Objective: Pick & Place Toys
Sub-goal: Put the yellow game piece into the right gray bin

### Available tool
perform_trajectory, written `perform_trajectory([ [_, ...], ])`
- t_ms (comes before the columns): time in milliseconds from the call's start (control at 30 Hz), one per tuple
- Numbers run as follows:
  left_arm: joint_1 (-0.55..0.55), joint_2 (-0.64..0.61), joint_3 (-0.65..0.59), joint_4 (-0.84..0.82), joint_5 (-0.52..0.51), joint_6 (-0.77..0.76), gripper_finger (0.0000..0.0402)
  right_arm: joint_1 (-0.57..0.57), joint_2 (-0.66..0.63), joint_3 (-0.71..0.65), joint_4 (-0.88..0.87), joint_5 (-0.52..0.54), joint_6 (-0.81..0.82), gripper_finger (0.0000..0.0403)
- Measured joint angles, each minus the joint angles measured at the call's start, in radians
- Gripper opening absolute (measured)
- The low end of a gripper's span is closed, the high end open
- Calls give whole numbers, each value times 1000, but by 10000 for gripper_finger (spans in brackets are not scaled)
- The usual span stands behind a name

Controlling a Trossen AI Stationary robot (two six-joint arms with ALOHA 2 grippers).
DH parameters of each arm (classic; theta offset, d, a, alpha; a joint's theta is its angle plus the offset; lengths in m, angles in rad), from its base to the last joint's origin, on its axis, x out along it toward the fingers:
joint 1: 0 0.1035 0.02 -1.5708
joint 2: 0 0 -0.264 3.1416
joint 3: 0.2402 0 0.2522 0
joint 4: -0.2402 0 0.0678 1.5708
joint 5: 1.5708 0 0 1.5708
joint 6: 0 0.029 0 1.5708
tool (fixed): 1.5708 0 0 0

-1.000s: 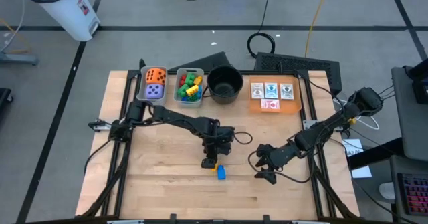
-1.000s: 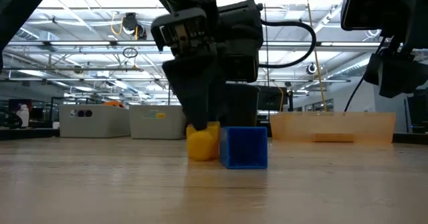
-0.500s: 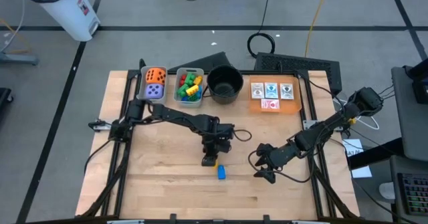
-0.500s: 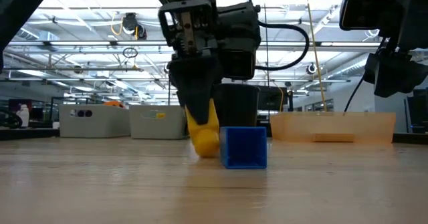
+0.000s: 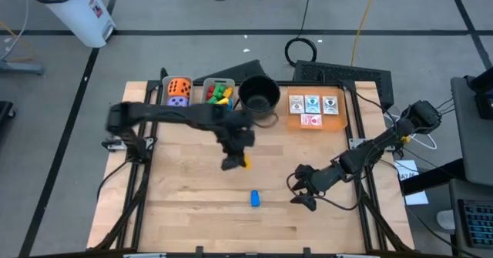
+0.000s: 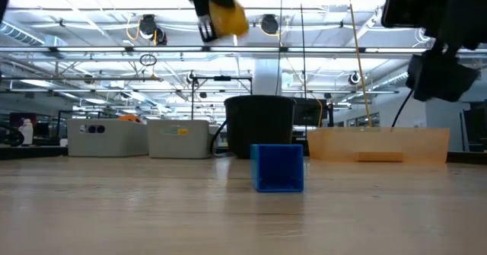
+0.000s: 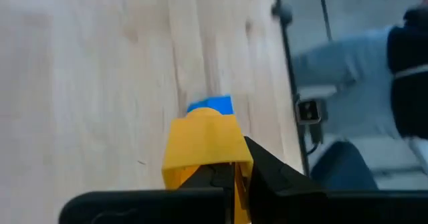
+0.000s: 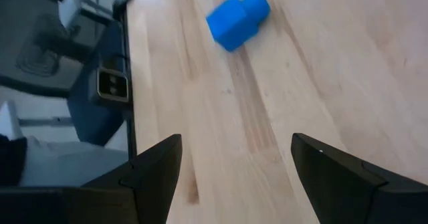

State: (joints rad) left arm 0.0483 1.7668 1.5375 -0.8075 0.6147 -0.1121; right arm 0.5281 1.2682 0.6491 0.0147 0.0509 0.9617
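Two bins (image 5: 178, 93) sit at the table's far left edge — one with an orange die (image 5: 179, 86) and a purple die (image 5: 178, 100), the next with mixed blocks (image 5: 219, 95). Just right of them stand the black pot (image 5: 259, 96) and a tray of picture cards (image 5: 312, 109). Out over the middle of the table, the left gripper (image 5: 234, 162) hangs raised, its fingers pinching a yellow block (image 6: 226, 17). Below it, a blue block (image 5: 254, 199) lies alone on the wood. Farther right, the right gripper (image 5: 305, 190) waits raised above the table — fingers spread, holding nothing.
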Motion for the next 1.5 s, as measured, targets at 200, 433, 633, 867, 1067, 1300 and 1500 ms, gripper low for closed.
perform_trajectory([
  [200, -24, -261, 0, 0, -218, -77, 9, -22, 0, 0, 117, 50, -36, 274],
  [433, -79, -452, 1, -1, -471, -146, 5, -87, 0, 0, 280, 60, -58, 274],
  [633, -168, -474, 2, 24, -598, -163, 8, -150, 0, 0, 632, 173, -114, 274],
  [867, -241, -377, 2, 281, -627, -109, 12, -275, 0, 0, 910, 106, 133, 274],
  [1067, -254, -268, 1, 420, -673, -46, 10, -302, 29, 0, 1105, 105, 277, 274],
  [1300, -240, -189, 0, 495, -686, -40, 5, -302, 49, 0, 1143, 105, 325, 274],
  [1500, -238, -182, 1, 524, -687, -2, 6, -302, 50, 0, 1113, 109, 336, 274],
])
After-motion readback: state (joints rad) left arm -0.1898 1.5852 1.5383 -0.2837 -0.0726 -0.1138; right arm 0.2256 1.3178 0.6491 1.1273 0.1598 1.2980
